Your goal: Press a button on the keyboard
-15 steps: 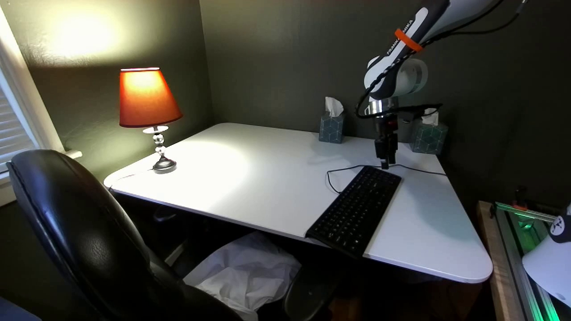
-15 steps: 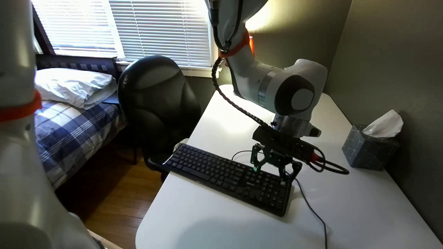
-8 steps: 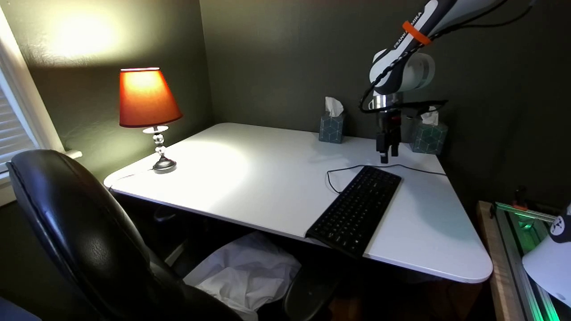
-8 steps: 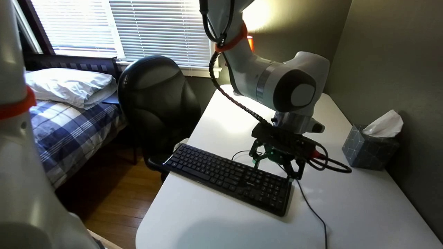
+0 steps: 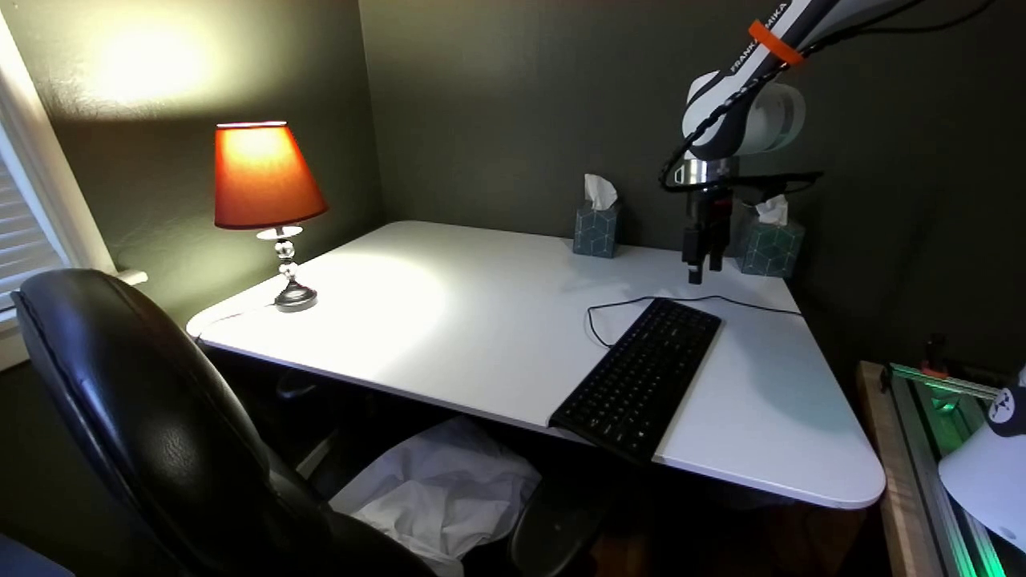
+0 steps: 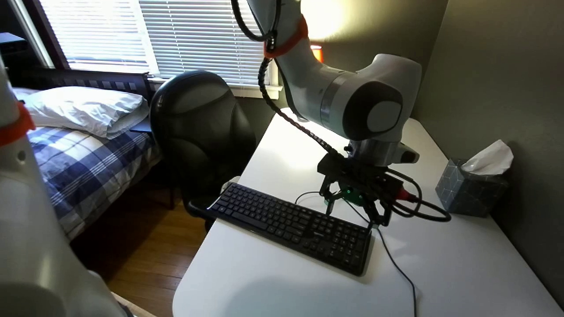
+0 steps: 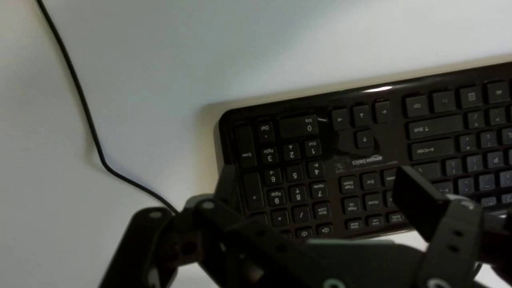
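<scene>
The long black keyboard (image 5: pixel 641 377) lies flat on the white desk, one end reaching the desk's edge. It also shows in an exterior view (image 6: pixel 282 220) and, upside down, in the wrist view (image 7: pixel 368 160). Its thin black cable (image 7: pixel 88 116) runs across the desk beside the number-pad end. My gripper (image 5: pixel 705 271) points down and hovers above that end of the keyboard, apart from the keys. It also shows in an exterior view (image 6: pixel 350 219). In the wrist view the two fingers (image 7: pixel 316 176) are spread wide with nothing between them; they hide some keys.
Two tissue boxes (image 5: pixel 595 231) (image 5: pixel 771 247) stand along the wall side of the desk (image 5: pixel 481 320), one close behind the gripper. A lit red lamp (image 5: pixel 264 176) stands at the far end. A black chair (image 6: pixel 200 136) is at the desk's side.
My gripper has risen away from the keyboard, and its fingers look wider apart. The arm has drawn upward with it. The keyboard has not moved.
</scene>
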Motion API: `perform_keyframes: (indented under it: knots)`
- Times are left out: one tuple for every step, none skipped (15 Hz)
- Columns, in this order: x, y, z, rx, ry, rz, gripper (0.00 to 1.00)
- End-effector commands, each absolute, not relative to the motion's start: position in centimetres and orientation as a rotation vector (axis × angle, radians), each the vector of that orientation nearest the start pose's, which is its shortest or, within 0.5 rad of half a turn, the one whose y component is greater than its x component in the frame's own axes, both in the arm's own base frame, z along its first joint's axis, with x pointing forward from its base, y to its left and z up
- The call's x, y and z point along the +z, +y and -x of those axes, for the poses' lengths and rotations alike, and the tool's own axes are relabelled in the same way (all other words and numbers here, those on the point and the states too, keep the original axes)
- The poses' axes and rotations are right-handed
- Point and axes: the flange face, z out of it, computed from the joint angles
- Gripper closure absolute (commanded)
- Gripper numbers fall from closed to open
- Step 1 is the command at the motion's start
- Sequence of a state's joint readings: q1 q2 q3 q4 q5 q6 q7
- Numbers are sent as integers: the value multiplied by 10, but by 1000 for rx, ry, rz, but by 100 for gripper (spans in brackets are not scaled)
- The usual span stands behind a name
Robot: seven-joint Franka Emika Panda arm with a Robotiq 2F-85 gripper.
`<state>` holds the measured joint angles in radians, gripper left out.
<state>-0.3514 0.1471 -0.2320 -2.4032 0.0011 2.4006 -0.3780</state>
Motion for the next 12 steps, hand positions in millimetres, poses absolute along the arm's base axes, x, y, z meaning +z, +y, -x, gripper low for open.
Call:
perform_keyframes:
  knots:
    - [257, -259, -384, 161, 355, 3113, 0]
    - [260, -258, -381, 153, 360, 3117, 0]
    - [263, -258, -379, 143, 368, 3121, 0]
    - [265, -257, -377, 134, 372, 3126, 0]
    - [269, -256, -375, 117, 382, 3130, 0]
    - [273, -255, -372, 105, 384, 3133, 0]
    - [266, -263, -384, 151, 361, 3118, 0]
    - [268, -263, -384, 142, 363, 3119, 0]
    - [269, -263, -384, 140, 363, 3120, 0]
    - [268, -263, -384, 142, 362, 3120, 0]
    - [268, -263, -385, 144, 362, 3120, 0]
    - [267, -263, -385, 145, 362, 3120, 0]
